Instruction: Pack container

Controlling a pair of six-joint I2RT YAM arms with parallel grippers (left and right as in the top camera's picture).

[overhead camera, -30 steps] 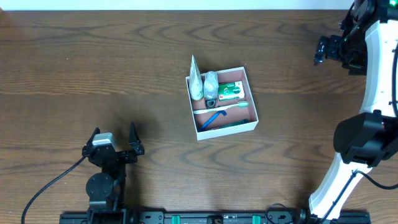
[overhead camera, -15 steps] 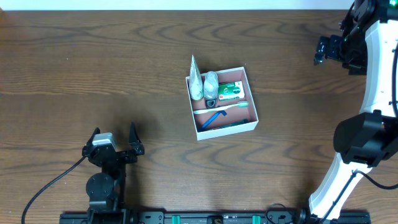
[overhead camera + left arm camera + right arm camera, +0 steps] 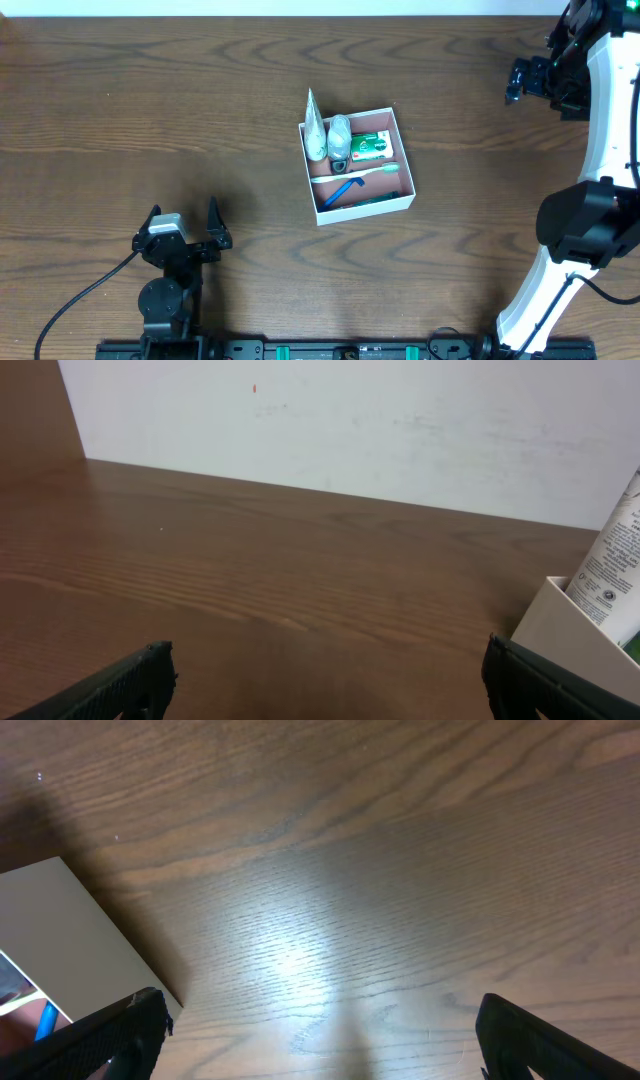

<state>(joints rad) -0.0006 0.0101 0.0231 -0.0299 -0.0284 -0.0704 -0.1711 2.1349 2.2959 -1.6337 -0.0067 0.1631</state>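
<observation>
The container (image 3: 403,137) is a shallow white-walled square box with a reddish-brown floor at the table's middle. It holds a white tube (image 3: 315,128), a small green-and-white carton (image 3: 370,147), a toothbrush (image 3: 358,173) and a blue razor (image 3: 345,192). My left gripper (image 3: 183,222) is open and empty near the front left, well apart from the container; the container's corner (image 3: 575,635) shows at the right of the left wrist view. My right gripper (image 3: 517,82) is open and empty at the far right; the container's wall (image 3: 70,935) shows at the left of the right wrist view.
The wooden table (image 3: 180,110) spreads around the container. A white wall (image 3: 350,410) stands behind the table's far edge. The right arm's white links (image 3: 600,150) rise along the right side.
</observation>
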